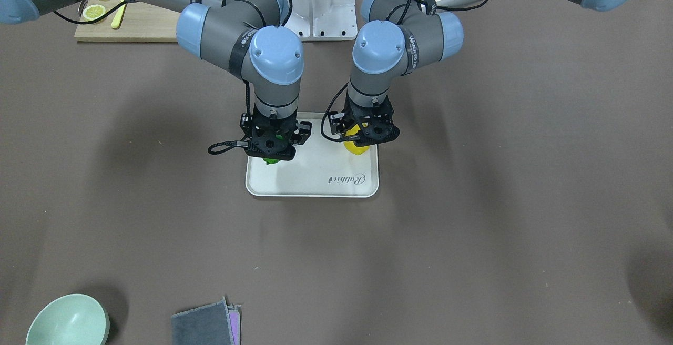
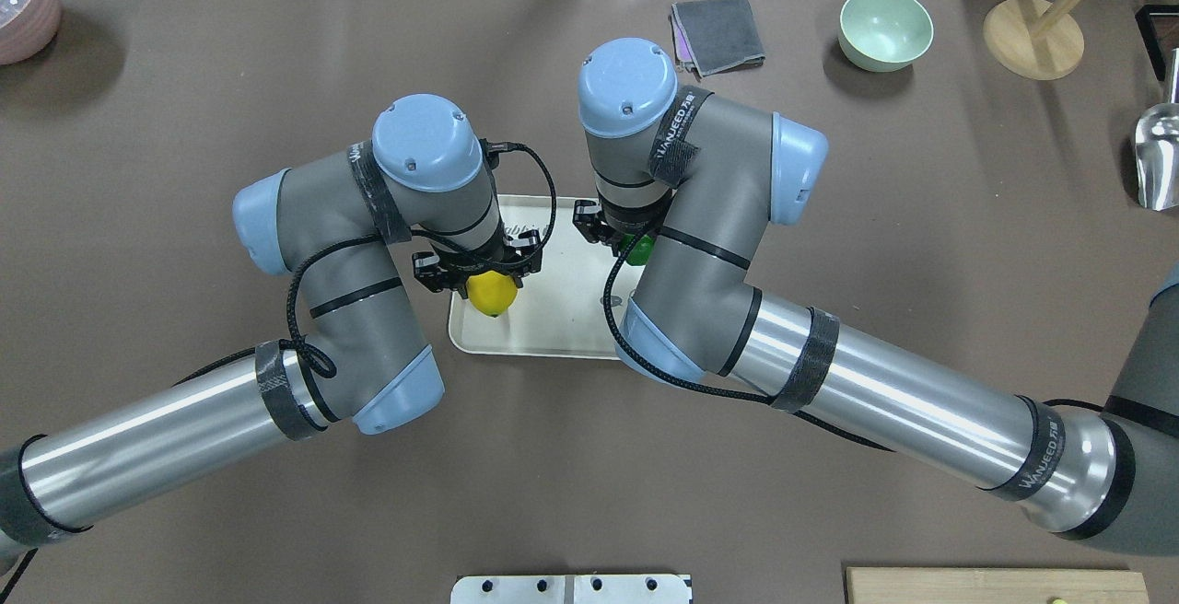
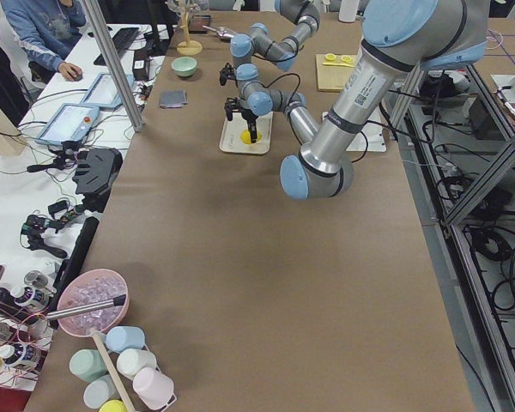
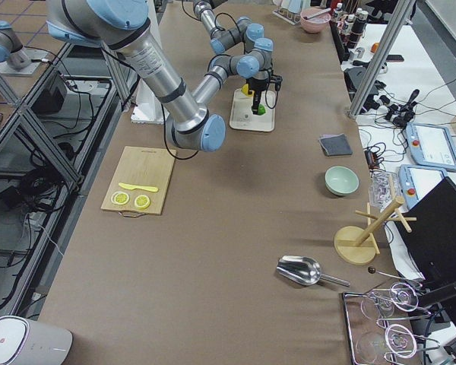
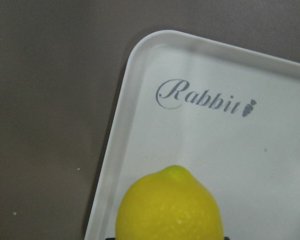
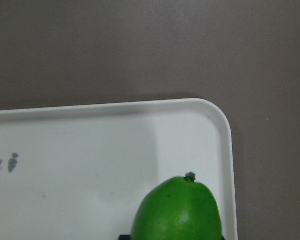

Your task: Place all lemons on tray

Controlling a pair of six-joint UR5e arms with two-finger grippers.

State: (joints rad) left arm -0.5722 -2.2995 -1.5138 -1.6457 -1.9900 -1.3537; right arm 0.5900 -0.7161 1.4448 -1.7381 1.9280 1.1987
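Note:
The cream-white tray (image 1: 315, 176) with the "Rabbit" script lies at the table's middle. My left gripper (image 2: 484, 284) is shut on the yellow lemon (image 2: 490, 293) and holds it over the tray's left end. In the left wrist view this lemon (image 5: 170, 207) hangs just inside the tray's rim (image 5: 121, 120). My right gripper (image 2: 631, 240) is shut on the green lemon (image 2: 637, 248) over the tray's right end. In the right wrist view it (image 6: 177, 210) sits near the tray's corner (image 6: 217, 120). In the front view the yellow lemon (image 1: 356, 146) and green lemon (image 1: 271, 160) peek out below the grippers. The fingers are hidden.
A wooden cutting board (image 1: 131, 21) with lemon slices (image 1: 94, 12) lies near the robot's right side. A pale green bowl (image 2: 885, 29), a grey cloth (image 2: 717, 33), a wooden stand (image 2: 1032, 38) and a metal scoop (image 2: 1159, 157) are at the far right.

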